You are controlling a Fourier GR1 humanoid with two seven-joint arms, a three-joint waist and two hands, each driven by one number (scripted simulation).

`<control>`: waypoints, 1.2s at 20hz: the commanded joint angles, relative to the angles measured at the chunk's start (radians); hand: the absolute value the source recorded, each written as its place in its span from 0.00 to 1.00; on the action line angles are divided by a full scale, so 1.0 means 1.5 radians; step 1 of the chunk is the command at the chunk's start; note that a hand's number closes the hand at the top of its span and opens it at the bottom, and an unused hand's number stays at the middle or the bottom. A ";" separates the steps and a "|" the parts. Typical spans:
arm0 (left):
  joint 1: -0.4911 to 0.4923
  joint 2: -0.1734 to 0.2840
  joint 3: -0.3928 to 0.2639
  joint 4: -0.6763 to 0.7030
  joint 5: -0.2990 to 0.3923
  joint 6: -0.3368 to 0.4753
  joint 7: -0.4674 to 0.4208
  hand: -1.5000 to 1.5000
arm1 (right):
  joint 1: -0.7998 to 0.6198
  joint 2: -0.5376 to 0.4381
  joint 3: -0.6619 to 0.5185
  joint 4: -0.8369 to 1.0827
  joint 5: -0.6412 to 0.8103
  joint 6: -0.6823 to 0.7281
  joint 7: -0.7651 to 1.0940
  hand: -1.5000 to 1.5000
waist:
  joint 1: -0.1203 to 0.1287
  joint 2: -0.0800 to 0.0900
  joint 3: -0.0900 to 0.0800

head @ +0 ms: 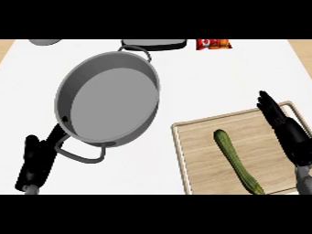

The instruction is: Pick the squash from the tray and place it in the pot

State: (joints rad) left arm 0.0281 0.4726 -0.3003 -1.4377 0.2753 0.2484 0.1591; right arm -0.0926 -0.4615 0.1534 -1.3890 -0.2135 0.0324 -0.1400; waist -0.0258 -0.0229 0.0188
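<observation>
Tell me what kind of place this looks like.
Most likely a kitchen counter set up for cooking: a grey metal pot with handles sits on the white countertop, and a long green squash lies on a wooden tray.

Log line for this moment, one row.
squash: on tray | pot: empty | right hand: open beside squash | left hand: gripping pot
</observation>
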 commanded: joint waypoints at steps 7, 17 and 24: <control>-0.009 0.066 0.074 -0.042 -0.047 0.042 -0.036 0.50 | 0.048 -0.243 -0.059 -0.021 0.179 -0.045 0.045 1.00 | 0.009 -0.001 -0.028; 0.018 0.056 0.098 -0.091 -0.074 0.041 -0.029 0.50 | 0.336 -0.136 -0.135 -0.280 0.170 -0.157 -0.114 0.00 | 0.008 0.013 -0.013; 0.026 0.041 0.113 -0.056 -0.076 0.020 -0.064 0.50 | 0.284 -0.219 -0.086 -0.402 0.223 -0.064 0.146 0.00 | 0.018 0.014 -0.014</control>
State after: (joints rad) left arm 0.0502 0.5462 -0.1309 -1.5203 0.1769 0.2808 0.0769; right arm 0.3445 -0.7372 -0.0026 -1.8580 0.0906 -0.1196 -0.1044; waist -0.0062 -0.0021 -0.0015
